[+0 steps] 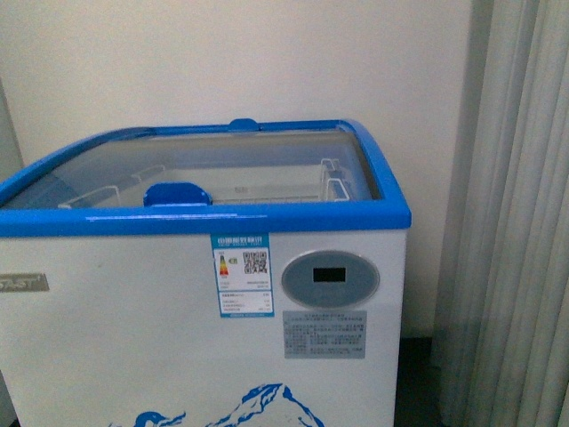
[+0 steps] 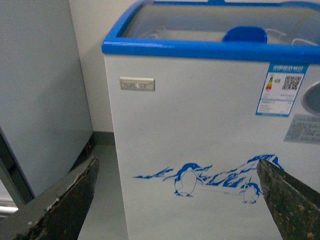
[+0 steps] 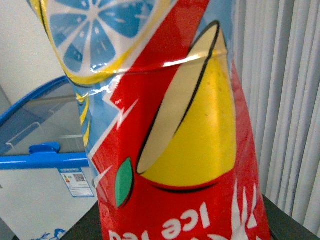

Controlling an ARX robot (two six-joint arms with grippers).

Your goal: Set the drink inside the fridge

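Squarely ahead of the robot stands the fridge, a white chest with a blue rim and a penguin-and-mountain drawing low on its front. It is set against a pale wall, with a grey curtain hanging to its right. A plain grey cabinet stands near its other side, seen only from the left wrist.

The curved glass lid lies across the top and appears fully closed, its blue handle sitting at the front rim. White wire baskets show through the glass, and no bottle can be seen inside.

The drink, a bottle wrapped in red, blue and yellow with a lemon slice on it, fills the right wrist view. It hangs in the air outside the fridge, clear of the lid. Below the rim sit a grey oval display panel and a blue-edged label.

The right tool appears clamped on the drink, though only dark slivers show at either side of the bottle. The left tool is spread wide and holds nothing. Its two dark fingers point at the fridge front, low down and not touching.

On this evidence the job is partway along. The drink is in hand, but the lid has yet to be slid open and the bottle lowered in and let go.
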